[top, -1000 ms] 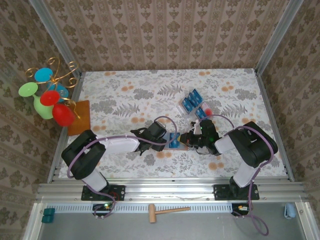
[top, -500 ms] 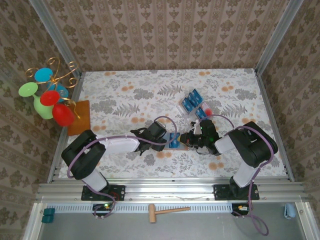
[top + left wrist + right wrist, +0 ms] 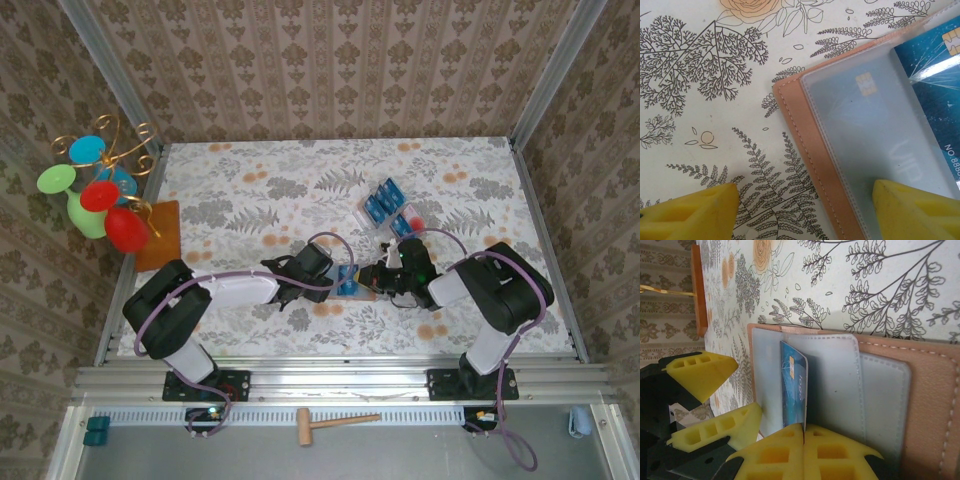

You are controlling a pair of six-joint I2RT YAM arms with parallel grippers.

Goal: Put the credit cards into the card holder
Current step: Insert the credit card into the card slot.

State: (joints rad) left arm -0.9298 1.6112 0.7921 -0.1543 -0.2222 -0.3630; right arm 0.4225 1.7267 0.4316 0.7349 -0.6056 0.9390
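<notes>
Right gripper [image 3: 803, 436] pinches a blue card [image 3: 794, 390] seemingly partway into the card holder [image 3: 927, 390]; left gripper [image 3: 802, 187] gapes open; other cards [image 3: 381, 206] wait behind.

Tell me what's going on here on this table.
The right gripper is shut on a blue card, holding it on edge at a clear pocket of the opened card holder. The left gripper is open, one finger over the holder's pocket side, seemingly steadying it. More blue cards lie farther back.
</notes>
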